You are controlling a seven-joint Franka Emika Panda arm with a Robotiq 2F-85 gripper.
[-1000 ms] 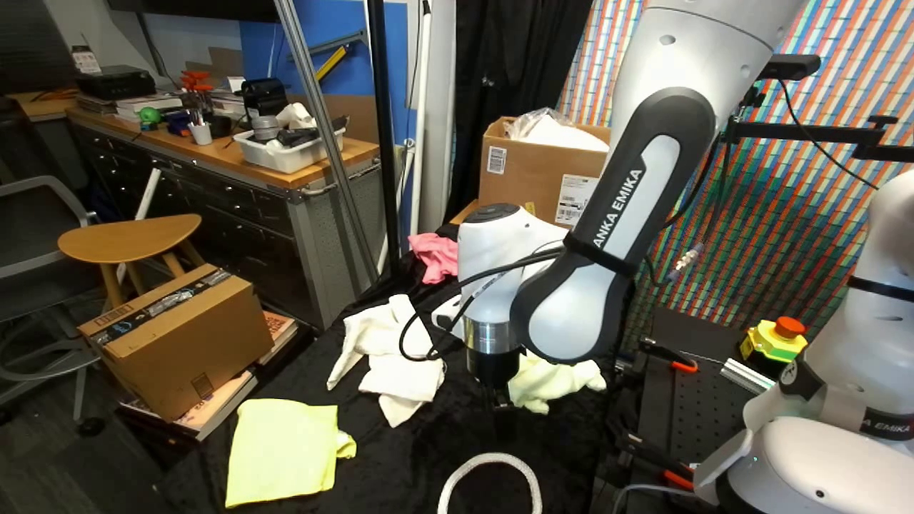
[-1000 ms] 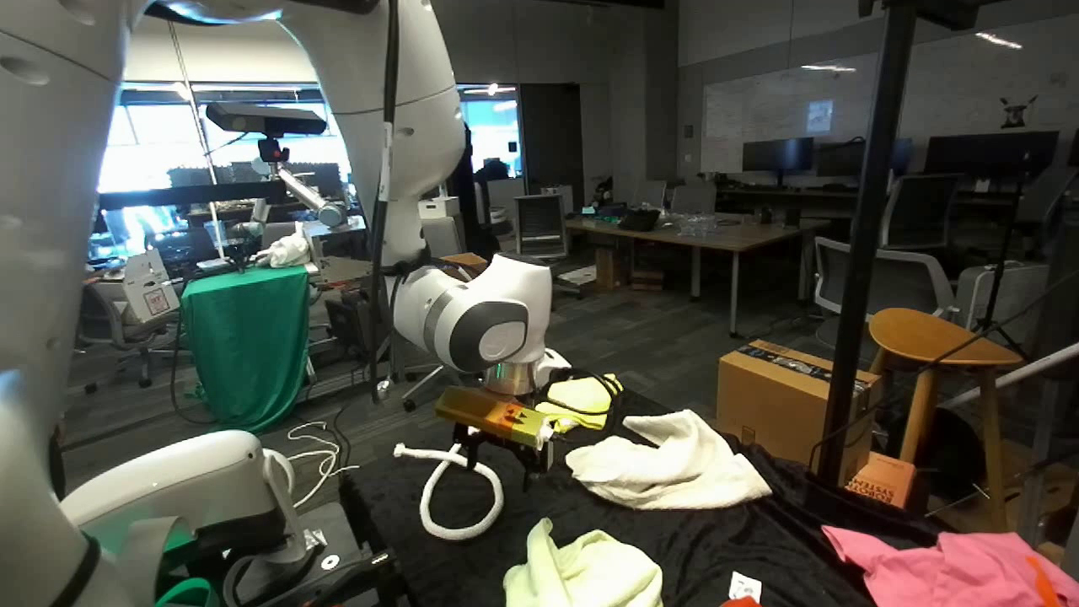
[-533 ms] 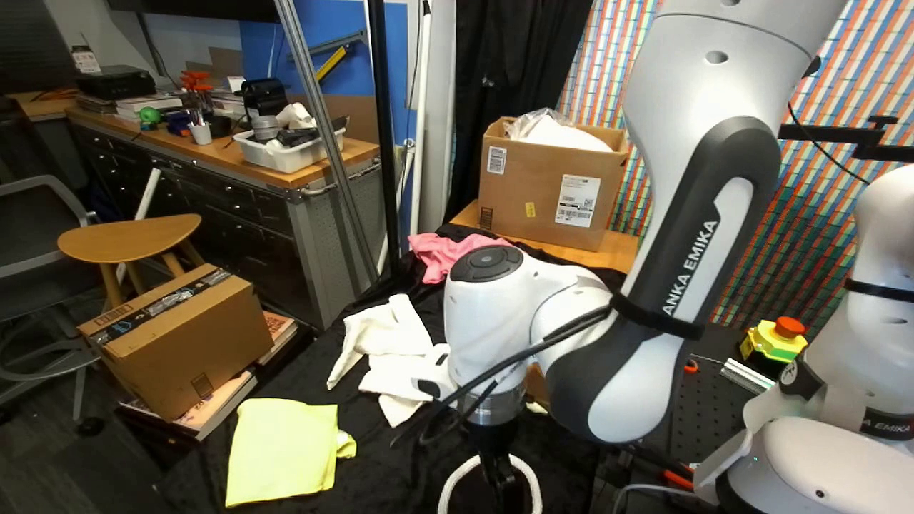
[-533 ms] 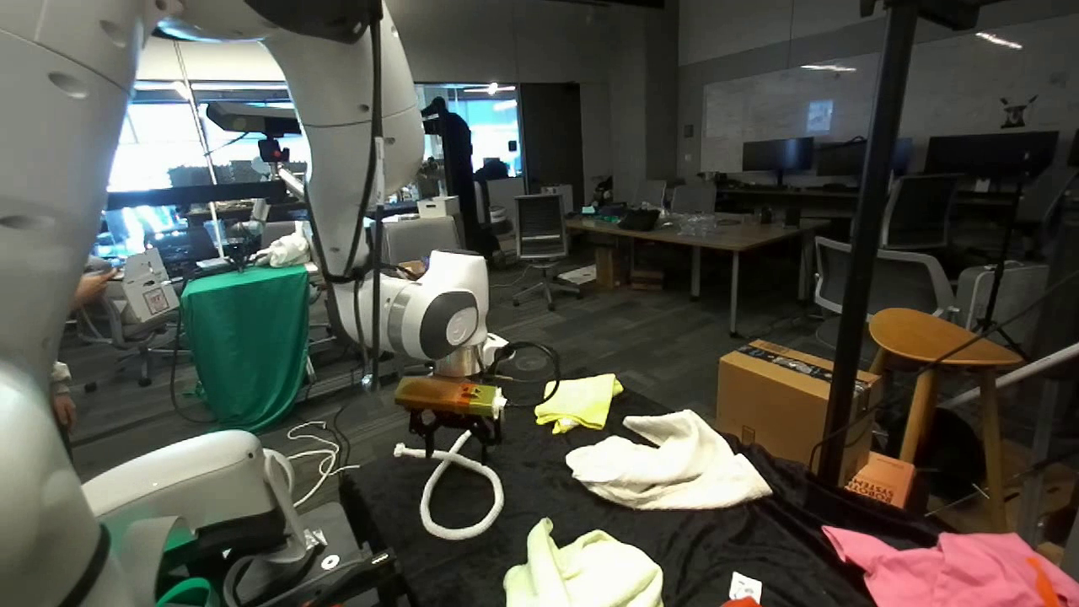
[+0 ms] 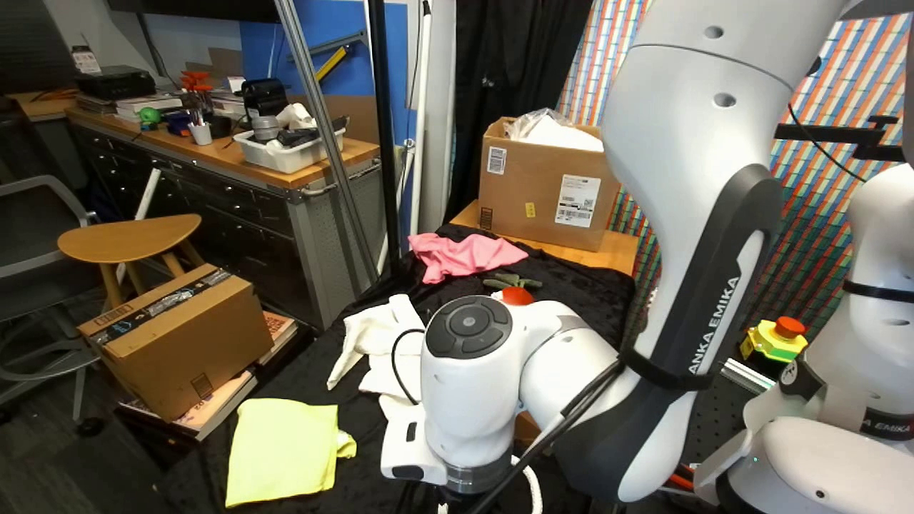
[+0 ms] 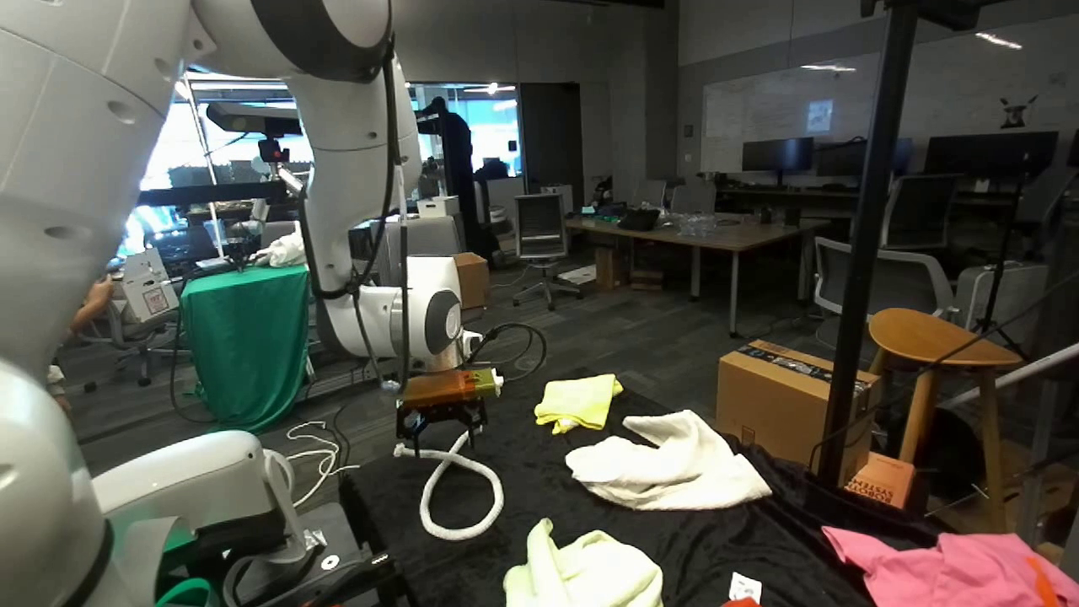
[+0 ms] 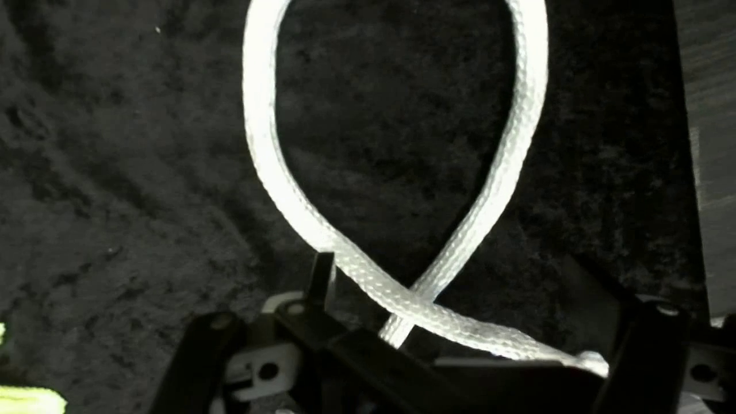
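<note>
A white braided rope [image 7: 261,98] lies on black cloth [image 6: 539,497] in a loop with crossed ends; all views show it, though the arm hides most of the rope [image 5: 532,489] in an exterior view. My gripper [image 7: 460,276] is open above the crossing, its fingers spread to either side, nothing gripped. One knotted rope end appears beside the right finger in the wrist view; whether they touch I cannot tell. In an exterior view the gripper [image 6: 447,443] hangs over the rope's ends, beneath an orange-yellow wrist housing [image 6: 451,388]. Elsewhere its fingers are mostly cut off by the lower edge.
Around the rope lie a yellow cloth [image 5: 282,450], a white cloth [image 6: 666,468], a pale green cloth [image 6: 582,573] and a pink cloth [image 6: 944,565]. A black post [image 6: 860,253] rises beside the table. My arm's white base stands close by.
The arm has travelled from near the white and pale green cloths to above the rope's crossed ends. The gripper has stayed open, and the rope and cloths lie as before.
</note>
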